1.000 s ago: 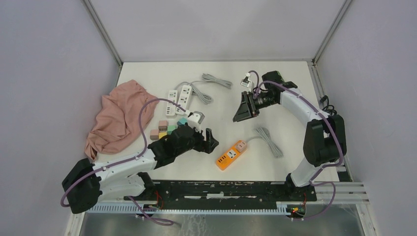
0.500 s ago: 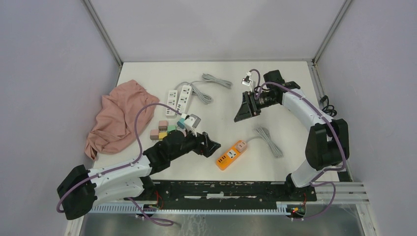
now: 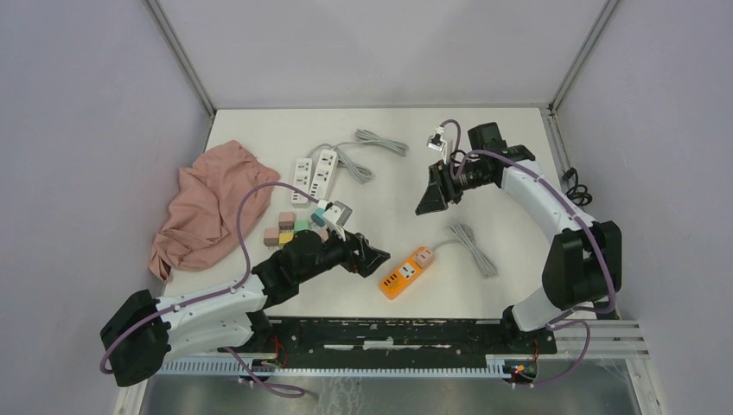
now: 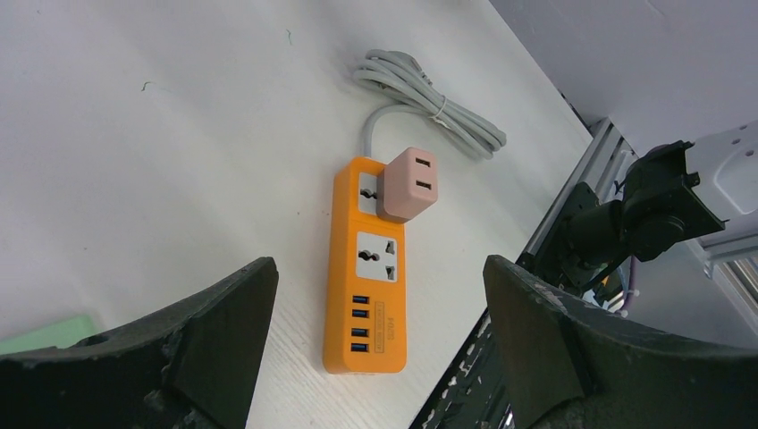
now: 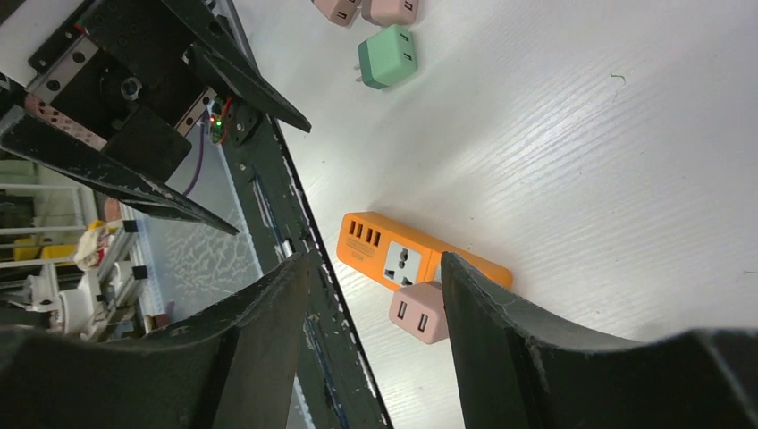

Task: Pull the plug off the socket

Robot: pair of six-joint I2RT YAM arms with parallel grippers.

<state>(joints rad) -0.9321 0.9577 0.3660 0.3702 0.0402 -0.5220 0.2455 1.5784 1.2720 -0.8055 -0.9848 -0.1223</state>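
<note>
The socket is an orange power strip (image 3: 403,275) lying flat on the white table near the front edge. A pink plug (image 3: 423,255) sits in its far outlet, at the cord end. My left gripper (image 3: 370,257) is just left of the strip, open wide and empty. In the left wrist view the strip (image 4: 366,268) and plug (image 4: 407,183) lie ahead between the spread fingers, untouched. My right gripper (image 3: 430,192) hangs above the table behind the strip, open and holding nothing. Its wrist view looks down on the strip (image 5: 393,259) and plug (image 5: 418,311).
A pink cloth (image 3: 207,207) lies at the left. Two white power strips (image 3: 315,173) and a cluster of coloured adapters (image 3: 292,226) sit behind my left arm. The strip's coiled grey cord (image 3: 471,245) lies to its right. A black rail (image 3: 389,333) borders the near edge.
My left arm has risen a little and turned, its jaws spreading slightly wider. My right gripper has turned a little, almost in place.
</note>
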